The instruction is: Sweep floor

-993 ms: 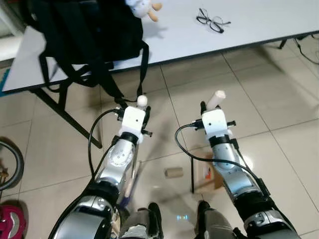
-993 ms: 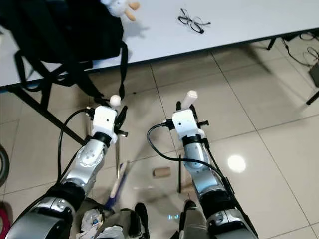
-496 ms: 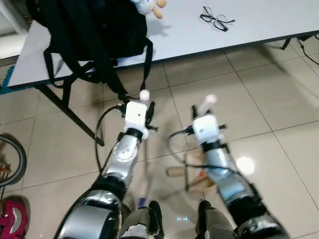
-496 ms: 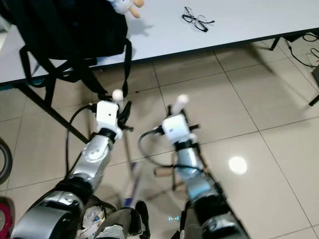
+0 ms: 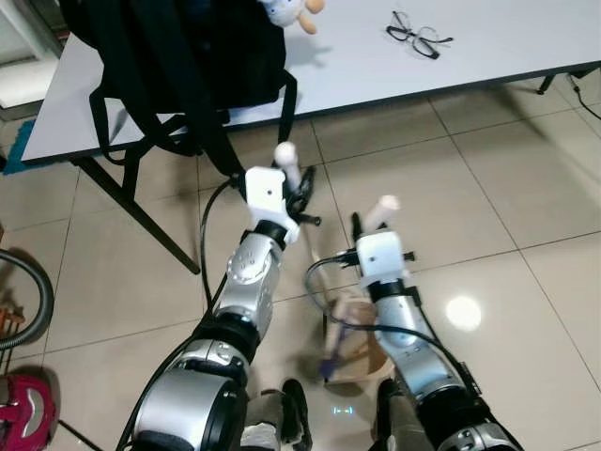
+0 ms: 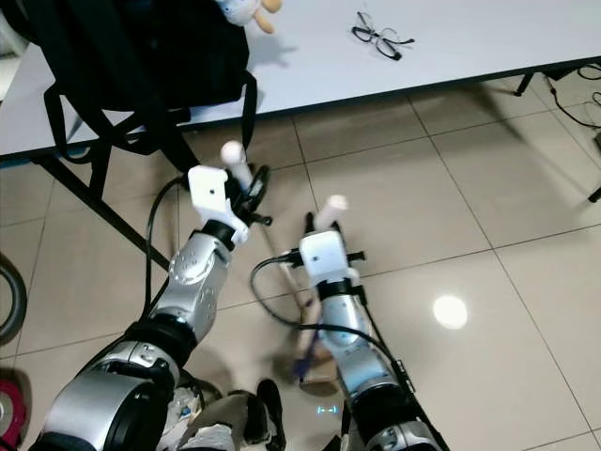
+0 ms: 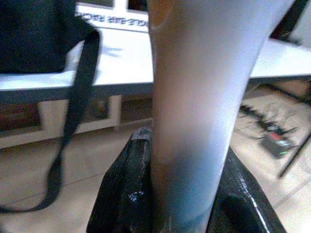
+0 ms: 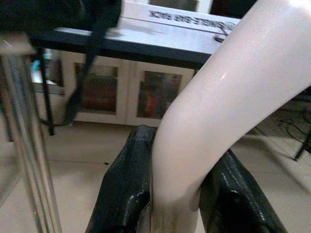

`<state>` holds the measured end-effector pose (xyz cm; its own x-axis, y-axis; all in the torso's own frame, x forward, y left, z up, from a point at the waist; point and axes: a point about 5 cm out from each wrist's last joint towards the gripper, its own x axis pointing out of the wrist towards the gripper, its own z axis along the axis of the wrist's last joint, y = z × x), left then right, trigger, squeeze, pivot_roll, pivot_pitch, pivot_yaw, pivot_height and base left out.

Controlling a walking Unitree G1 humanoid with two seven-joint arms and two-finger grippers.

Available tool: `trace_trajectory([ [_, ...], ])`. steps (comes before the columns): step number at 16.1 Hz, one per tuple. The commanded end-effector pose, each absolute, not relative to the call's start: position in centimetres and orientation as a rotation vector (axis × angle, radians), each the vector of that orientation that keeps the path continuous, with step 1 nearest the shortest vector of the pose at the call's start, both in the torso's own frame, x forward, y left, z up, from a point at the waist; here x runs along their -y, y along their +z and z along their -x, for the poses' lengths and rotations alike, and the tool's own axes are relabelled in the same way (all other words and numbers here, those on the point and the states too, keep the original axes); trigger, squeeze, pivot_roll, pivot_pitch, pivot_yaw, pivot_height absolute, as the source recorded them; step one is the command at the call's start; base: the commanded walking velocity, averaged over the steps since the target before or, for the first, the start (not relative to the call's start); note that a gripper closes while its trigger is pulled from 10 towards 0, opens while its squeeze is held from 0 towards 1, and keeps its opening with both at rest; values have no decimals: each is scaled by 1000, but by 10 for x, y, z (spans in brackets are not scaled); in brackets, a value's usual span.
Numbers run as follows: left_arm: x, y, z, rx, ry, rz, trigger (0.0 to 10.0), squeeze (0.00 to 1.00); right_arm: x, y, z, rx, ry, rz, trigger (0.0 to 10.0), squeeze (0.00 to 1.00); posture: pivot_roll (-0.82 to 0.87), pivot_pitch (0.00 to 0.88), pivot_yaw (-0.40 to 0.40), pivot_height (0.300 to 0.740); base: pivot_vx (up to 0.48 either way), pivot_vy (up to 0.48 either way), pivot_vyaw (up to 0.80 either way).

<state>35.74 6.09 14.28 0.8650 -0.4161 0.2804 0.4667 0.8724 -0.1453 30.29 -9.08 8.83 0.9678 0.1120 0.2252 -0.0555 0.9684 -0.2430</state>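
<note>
Mid-sweep, 2 tools in hand.

Left end effector [image 5: 302,188] clamped on the broom handle [image 7: 199,97]; black fingers [image 7: 126,194] pressed against both sides of the pale shaft in the left wrist view. White handle tip [image 5: 285,152] sticks up just above the left wrist. Shaft runs down and toward the robot's right, passing to the left of the right arm; blurred broom head [image 5: 327,365] sits low on the tiled floor [image 5: 526,188], near the robot's feet.

Right end effector [image 5: 362,225] clamped on the dustpan handle [image 8: 218,107]; fingers [image 8: 126,194] tight on either side of the curved white grip. Handle top [image 5: 386,203] pokes up just ahead of the right wrist. Dustpan tray [image 5: 352,324] rests on the floor directly under the right forearm, partly hidden by it.

Key relation: broom's long axis slants from the left end effector, high and forward, down to the head beside the dustpan tray, low and close to the robot. Head looks to be at or touching the tray; blur leaves the exact contact unclear. Next stroke likely a short pull by the left arm toward the tray, right arm holding the pan flat.

Debris not readable at the tray. Black backpack [image 5: 178,56], glasses [image 5: 419,38] and a plush toy [image 5: 291,11] on the white desk [image 5: 507,38] ahead, well apart from the work.
</note>
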Motion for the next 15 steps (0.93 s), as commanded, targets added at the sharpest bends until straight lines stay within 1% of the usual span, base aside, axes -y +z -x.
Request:
trace_trajectory([
  [1,-50,148,-356,253,-546,281,10000,0,94,80,-301,191,64,216,10000,0,-53,206,151,740,0,0,0],
  [2,-46,147,-353,240,-614,271,10000,0,100,80,-303,183,44,212,10000,0,-46,191,153,740,0,0,0],
  [3,-45,145,-351,238,-641,253,10000,0,103,80,-305,180,32,208,10000,0,-44,185,154,740,0,0,0],
  [5,-52,146,-352,245,-675,222,10000,0,116,82,-310,171,-24,180,10000,0,-46,155,157,740,0,0,0],
  [6,-54,148,-352,250,-682,216,10000,0,118,83,-311,170,-36,171,10000,0,-46,155,157,740,0,0,0],
  [9,-81,165,-360,271,-705,96,10000,0,142,87,-314,170,-124,113,10000,0,-47,94,155,740,0,0,0],
  [10,-94,171,-362,279,-700,64,10000,0,152,88,-313,175,-152,106,10000,0,-54,67,156,740,0,0,0],
  [13,-119,182,-362,292,-670,32,10000,0,174,93,-312,185,-214,94,10000,0,-64,36,156,740,0,0,0],
  [15,-132,180,-359,287,-630,57,10000,0,190,98,-310,197,-262,78,10000,0,-78,6,161,740,0,0,0],
])
